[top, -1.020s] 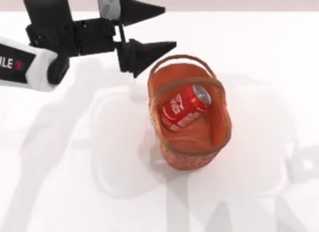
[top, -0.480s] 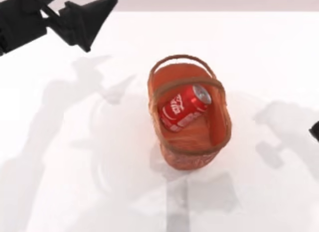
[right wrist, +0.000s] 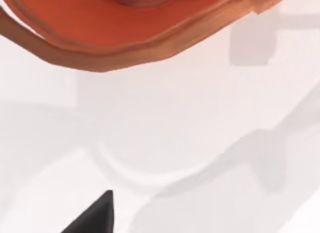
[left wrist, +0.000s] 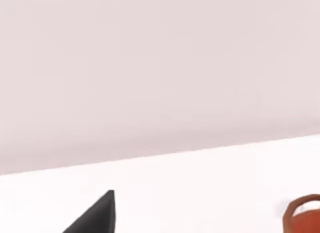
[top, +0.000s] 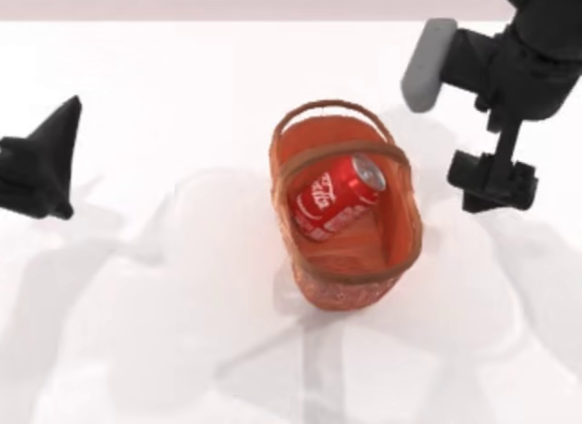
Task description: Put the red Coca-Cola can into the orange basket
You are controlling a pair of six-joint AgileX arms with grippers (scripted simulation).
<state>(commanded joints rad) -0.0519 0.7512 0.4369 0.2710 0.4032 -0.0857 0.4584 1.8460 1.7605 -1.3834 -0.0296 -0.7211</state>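
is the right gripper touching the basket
Apart. The top view shows bare white table between the right gripper and the basket rim; the can lies inside, untouched.

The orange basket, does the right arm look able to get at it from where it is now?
Probably yes: the right gripper hangs beside the orange basket, with bare table between.

Black right arm [top: 532,55] carries a grey capsule-shaped piece [top: 428,65]; black pointed fingers [top: 50,156].
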